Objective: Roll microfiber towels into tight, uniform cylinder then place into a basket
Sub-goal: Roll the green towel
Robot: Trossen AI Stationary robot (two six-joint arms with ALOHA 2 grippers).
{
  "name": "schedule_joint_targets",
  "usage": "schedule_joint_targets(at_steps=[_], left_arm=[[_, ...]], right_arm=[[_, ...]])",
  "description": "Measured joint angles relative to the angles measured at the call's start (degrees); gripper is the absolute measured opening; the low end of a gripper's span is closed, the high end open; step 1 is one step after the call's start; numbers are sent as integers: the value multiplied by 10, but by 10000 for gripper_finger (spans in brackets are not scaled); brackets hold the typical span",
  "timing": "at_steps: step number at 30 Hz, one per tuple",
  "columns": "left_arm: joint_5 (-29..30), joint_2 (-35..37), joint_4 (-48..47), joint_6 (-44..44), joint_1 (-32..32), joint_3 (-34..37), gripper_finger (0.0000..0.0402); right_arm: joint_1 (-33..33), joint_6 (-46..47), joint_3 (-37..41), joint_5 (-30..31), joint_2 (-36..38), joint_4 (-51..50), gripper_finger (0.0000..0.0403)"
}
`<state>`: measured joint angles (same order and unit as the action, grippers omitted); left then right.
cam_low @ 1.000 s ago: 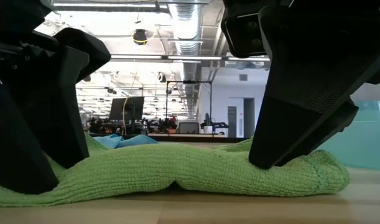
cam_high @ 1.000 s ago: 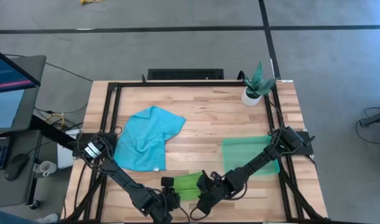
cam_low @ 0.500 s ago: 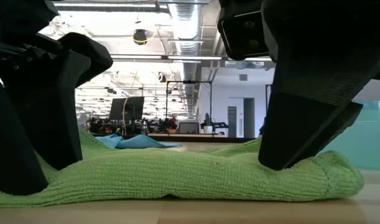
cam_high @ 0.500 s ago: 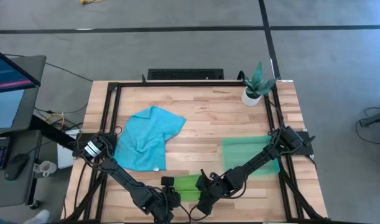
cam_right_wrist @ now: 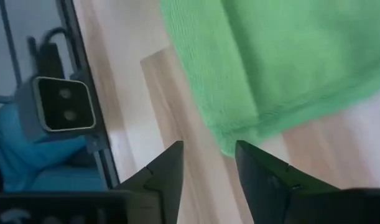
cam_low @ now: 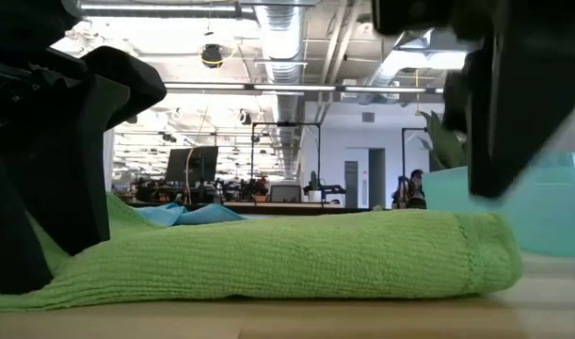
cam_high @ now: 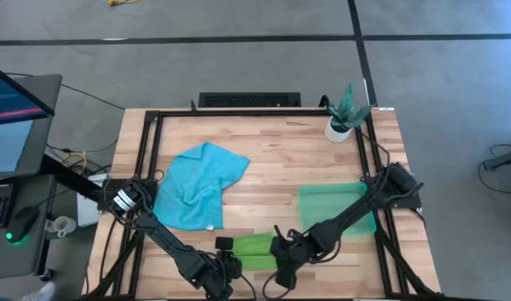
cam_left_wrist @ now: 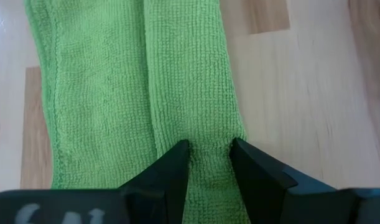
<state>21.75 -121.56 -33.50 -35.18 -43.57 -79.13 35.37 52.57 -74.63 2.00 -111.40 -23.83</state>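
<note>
Since a second ago the right gripper [cam_right_wrist: 208, 163] has come up off the green towel [cam_high: 253, 247]: in the low view it was pressing into the towel's end, and now it hangs above it, fingers apart and empty, with the bump it made flattened out.

The table [cam_high: 272, 150] is pale wood planks in a black frame. The blue towel [cam_high: 196, 186] lies crumpled on the left half, only a small gap from the green one, which lies folded into a long band at the near edge. The basket [cam_high: 334, 207] sits on the right half, just beyond the green towel. A potted plant [cam_high: 345, 113] stands at the far right corner. Beyond the table the low view shows an open hall with ceiling ducts, strip lights and distant desks; a monitor [cam_high: 12, 96] stands left of the table.

The left arm reaches along the near edge, its gripper [cam_left_wrist: 208, 163] low on the green towel with the fingers pinching a narrow fold of it. The right arm stretches diagonally from the right side down to the towel's other end.
</note>
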Motion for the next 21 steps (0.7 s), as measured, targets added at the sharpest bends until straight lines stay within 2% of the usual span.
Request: schedule_joint_targets(at_steps=[3,6,11,14,21], left_arm=[[0,0,0,4,0,0,120],[0,0,0,10,0,0,120],[3,0,0,10,0,0,120],[10,0,0,16,0,0,120],[12,0,2,15,0,0,120]], right_arm=[[15,-31,0,50,37,-17,161],[49,-110,-1,124,70,-8,154],[115,-212,-1,260,68,-2,142],[130,-251,-1,279,46,17,139],[123,-414,-1,259,-7,83,147]])
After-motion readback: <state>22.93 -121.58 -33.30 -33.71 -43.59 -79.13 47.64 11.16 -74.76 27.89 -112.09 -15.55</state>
